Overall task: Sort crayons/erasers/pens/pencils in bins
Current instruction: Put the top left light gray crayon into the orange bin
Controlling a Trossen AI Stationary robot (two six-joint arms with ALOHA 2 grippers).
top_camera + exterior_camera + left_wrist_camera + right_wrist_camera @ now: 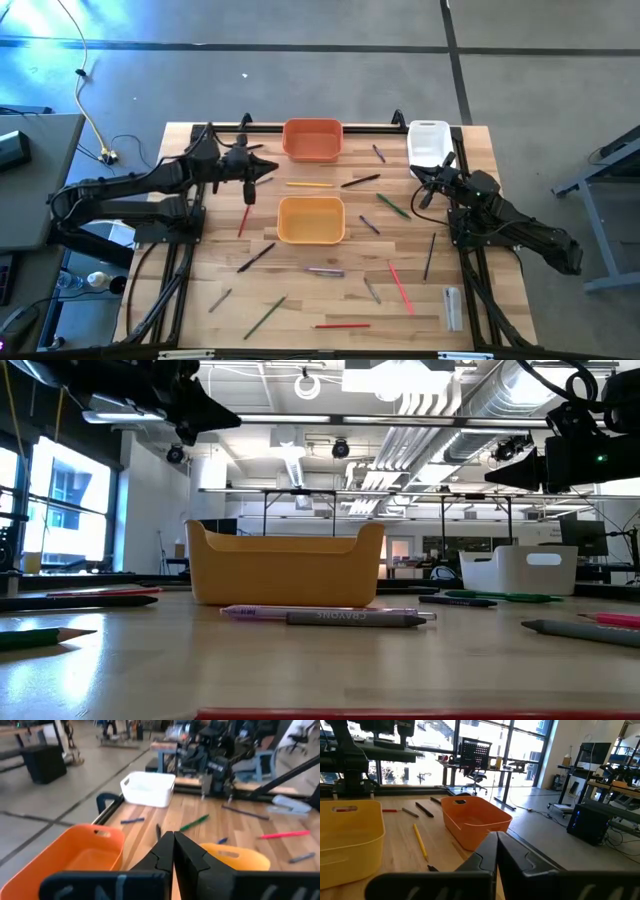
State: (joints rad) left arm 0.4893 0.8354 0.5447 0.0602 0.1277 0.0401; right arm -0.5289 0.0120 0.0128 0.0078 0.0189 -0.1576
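Note:
Three bins stand on the wooden table: an orange bin (312, 139) at the far middle, a yellow-orange bin (311, 219) at the centre and a white bin (428, 142) at the far right. Several crayons, pens and pencils lie flat around them, such as a yellow pencil (310, 184), a green pen (392, 205) and a red stick (400, 285). My left gripper (270, 168) hovers shut and empty between the orange and yellow-orange bins, on their left side. My right gripper (420, 186) is shut and empty too, hovering on the near side of the white bin.
A grey crayon (350, 618) and a pink pen (320, 612) lie on the near side of the yellow-orange bin (285, 565). A pale stapler-like object (453, 305) lies at the near right. Black frame rails (300, 125) run along the far edge.

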